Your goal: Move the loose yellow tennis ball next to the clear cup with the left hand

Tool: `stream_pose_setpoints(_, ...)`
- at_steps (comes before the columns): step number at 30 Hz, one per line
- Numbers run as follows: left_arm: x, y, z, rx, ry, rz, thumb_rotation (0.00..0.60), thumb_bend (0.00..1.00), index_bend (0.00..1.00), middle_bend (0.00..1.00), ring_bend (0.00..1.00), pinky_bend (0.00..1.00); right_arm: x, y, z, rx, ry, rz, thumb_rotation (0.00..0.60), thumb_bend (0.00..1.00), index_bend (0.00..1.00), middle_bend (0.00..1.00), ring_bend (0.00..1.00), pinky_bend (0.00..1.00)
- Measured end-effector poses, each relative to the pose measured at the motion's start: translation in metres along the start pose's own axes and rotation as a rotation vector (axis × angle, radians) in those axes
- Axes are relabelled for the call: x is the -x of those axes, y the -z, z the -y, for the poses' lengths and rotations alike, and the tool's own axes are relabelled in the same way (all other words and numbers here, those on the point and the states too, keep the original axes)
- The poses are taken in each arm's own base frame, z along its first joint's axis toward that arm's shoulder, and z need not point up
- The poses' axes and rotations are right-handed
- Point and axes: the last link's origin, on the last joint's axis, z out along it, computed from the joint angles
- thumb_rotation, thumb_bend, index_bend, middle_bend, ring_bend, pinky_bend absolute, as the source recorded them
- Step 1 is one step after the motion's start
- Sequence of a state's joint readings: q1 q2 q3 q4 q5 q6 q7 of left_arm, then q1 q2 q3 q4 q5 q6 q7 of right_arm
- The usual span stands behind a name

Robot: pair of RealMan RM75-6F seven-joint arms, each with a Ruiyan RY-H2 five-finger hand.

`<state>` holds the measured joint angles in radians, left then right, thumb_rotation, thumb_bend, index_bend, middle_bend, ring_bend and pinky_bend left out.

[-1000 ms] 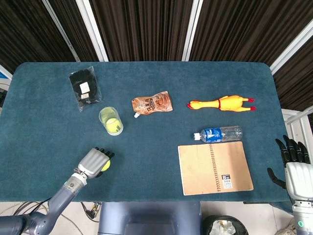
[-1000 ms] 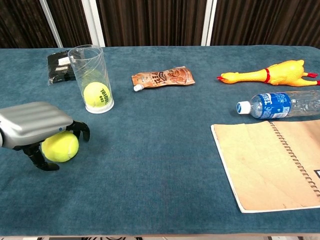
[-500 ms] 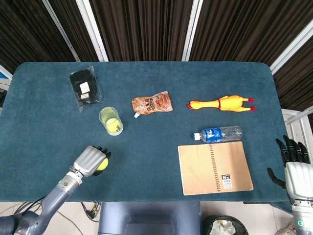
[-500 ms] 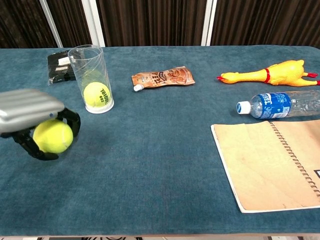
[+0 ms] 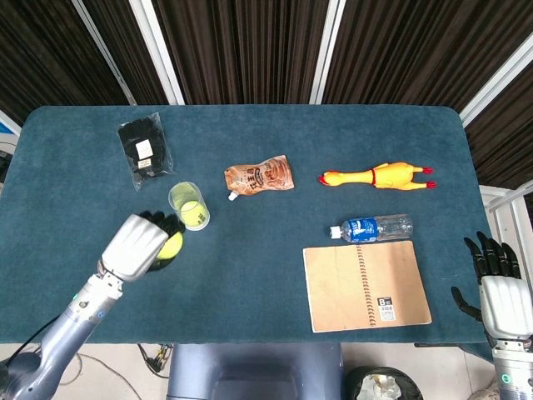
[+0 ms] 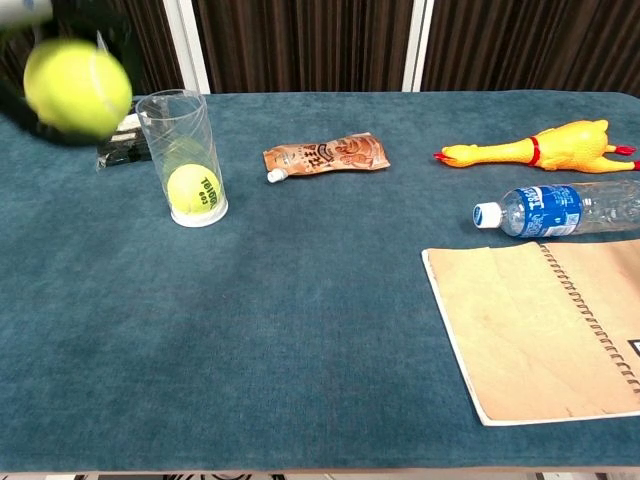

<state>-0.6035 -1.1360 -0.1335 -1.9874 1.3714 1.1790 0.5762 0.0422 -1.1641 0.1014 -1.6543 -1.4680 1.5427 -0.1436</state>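
My left hand (image 5: 135, 246) grips the loose yellow tennis ball (image 5: 171, 246) and holds it well above the table, just in front of and left of the clear cup (image 5: 188, 205). In the chest view the ball (image 6: 77, 86) is blurred at the upper left, with dark fingers (image 6: 30, 112) and a sliver of the silver back of the left hand showing behind it. The cup (image 6: 183, 156) stands upright with a second tennis ball (image 6: 194, 189) inside. My right hand (image 5: 498, 287) hangs off the table's right front corner, fingers apart and empty.
A black packet (image 5: 143, 152) lies behind the cup. An orange pouch (image 5: 260, 176), a rubber chicken (image 5: 376, 177), a water bottle (image 5: 372, 227) and a spiral notebook (image 5: 365, 285) occupy the middle and right. Bare blue cloth (image 6: 300, 330) spreads in front of the cup.
The left hand has lifted the tennis ball off the table and carried it up and back toward the cup. The right hand has barely moved.
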Motion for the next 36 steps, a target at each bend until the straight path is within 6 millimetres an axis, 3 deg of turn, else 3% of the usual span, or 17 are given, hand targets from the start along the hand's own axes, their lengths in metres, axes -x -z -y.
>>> stream_pose_setpoints(9,-0.020,-0.046,0.004,-0.057,-0.065,-0.002,0.600,0.27,0.44,0.48,0.48,0.57,0.003,-0.001,0.001,-0.003,0.007,0.006,0.600,0.35,0.11,0.00,0.01,0.00)
stream_pose_setpoints(18,-0.005,-0.090,-0.013,-0.107,-0.163,0.049,0.600,0.27,0.44,0.48,0.48,0.57,0.002,-0.001,-0.001,0.001,0.004,0.004,0.600,0.35,0.11,0.00,0.01,0.00)
stream_pose_setpoints(27,0.008,-0.098,-0.008,-0.157,-0.196,0.075,0.600,0.26,0.44,0.47,0.48,0.57,0.000,-0.002,-0.002,0.006,0.000,-0.006,0.600,0.35,0.11,0.00,0.01,0.00)
stream_pose_setpoints(36,0.018,-0.094,0.011,-0.197,-0.227,0.098,0.600,0.15,0.42,0.45,0.47,0.57,0.003,-0.002,-0.001,0.007,0.005,0.001,0.600,0.35,0.11,0.00,0.01,0.00)
